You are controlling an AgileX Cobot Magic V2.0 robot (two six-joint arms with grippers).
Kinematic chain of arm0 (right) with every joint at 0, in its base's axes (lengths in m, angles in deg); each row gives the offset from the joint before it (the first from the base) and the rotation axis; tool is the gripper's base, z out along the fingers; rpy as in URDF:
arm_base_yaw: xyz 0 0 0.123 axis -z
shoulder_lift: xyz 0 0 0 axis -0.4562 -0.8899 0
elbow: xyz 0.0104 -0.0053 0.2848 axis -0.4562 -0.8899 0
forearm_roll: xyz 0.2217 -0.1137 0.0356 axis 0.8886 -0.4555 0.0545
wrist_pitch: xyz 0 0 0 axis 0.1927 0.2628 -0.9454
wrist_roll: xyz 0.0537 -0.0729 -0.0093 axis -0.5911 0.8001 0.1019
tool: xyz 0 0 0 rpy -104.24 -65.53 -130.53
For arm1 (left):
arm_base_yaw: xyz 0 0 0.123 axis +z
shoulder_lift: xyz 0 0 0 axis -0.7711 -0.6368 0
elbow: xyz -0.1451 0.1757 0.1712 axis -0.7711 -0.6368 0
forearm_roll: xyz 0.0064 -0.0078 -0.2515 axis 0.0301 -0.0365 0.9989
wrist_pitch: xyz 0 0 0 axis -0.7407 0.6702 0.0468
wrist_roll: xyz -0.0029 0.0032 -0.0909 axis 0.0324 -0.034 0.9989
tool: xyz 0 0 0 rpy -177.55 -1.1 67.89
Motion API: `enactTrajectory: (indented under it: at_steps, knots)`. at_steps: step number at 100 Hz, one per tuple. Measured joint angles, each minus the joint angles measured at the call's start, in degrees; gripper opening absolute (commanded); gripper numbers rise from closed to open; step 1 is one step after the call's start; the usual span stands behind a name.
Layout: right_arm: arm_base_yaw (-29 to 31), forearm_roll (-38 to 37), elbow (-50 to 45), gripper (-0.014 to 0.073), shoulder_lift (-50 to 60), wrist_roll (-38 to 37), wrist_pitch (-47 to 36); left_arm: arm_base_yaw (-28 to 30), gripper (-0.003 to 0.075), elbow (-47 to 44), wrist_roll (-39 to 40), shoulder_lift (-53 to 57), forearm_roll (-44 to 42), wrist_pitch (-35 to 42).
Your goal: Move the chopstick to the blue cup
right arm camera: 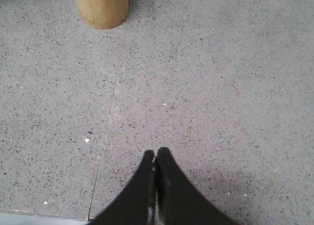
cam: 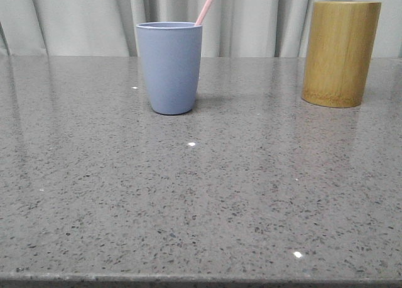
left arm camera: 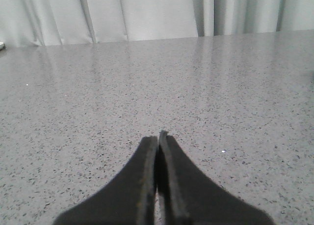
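The blue cup stands upright at the back left of the grey table in the front view. A pale-pink chopstick sticks out of the cup, leaning right; only its upper end shows. No gripper appears in the front view. My left gripper is shut and empty above bare table, with no task object in its view. My right gripper is shut and empty above bare table, well short of the bamboo holder.
A tall yellow-brown bamboo holder stands at the back right; its base also shows in the right wrist view. Grey curtains hang behind the table. The table's front edge runs along the bottom of the front view.
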Motion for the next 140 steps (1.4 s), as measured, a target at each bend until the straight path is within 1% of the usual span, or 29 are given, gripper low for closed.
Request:
enactTrajectory:
  at_steps: [69,76,81,88,94,107,121,128,140]
  knots:
    - [0.0,0.0,-0.1,-0.0068,0.0,0.0,0.0,0.0,-0.0019,0.0,0.0,0.0,0.0,0.0]
    - [0.0,-0.9,-1.1,-0.0068,0.4,0.1,-1.3,0.0,-0.0019,0.0,0.0,0.0,0.0,0.0]
    - [0.0,-1.6,-2.4,-0.0068,1.4,0.1,-3.8,0.0,-0.0019,0.0,0.0,0.0,0.0,0.0]
    - [0.0,-2.0,-5.6,-0.0068,3.4,0.2,-9.5,0.0,-0.0019,0.0,0.0,0.0,0.0,0.0]
    - [0.0,-2.1,-9.3,-0.0068,5.8,0.2,-16.5,0.0,-0.0019,0.0,0.0,0.0,0.0,0.0]
    - [0.0,-2.3,-21.1,-0.0068,11.8,0.3,-33.6,0.0,-0.0019,0.0,0.0,0.0,0.0,0.0]
    - [0.0,-2.5,-33.9,-0.0068,17.9,0.3,-48.9,0.0,-0.0019,0.0,0.0,0.0,0.0,0.0]
    - [0.0,-2.5,-39.5,-0.0068,20.8,0.4,-54.0,0.0,-0.0019,0.0,0.0,0.0,0.0,0.0]
    - [0.5,-2.6,-46.8,-0.0068,25.3,0.4,-59.3,0.0,-0.0019,0.0,0.0,0.0,0.0,0.0]
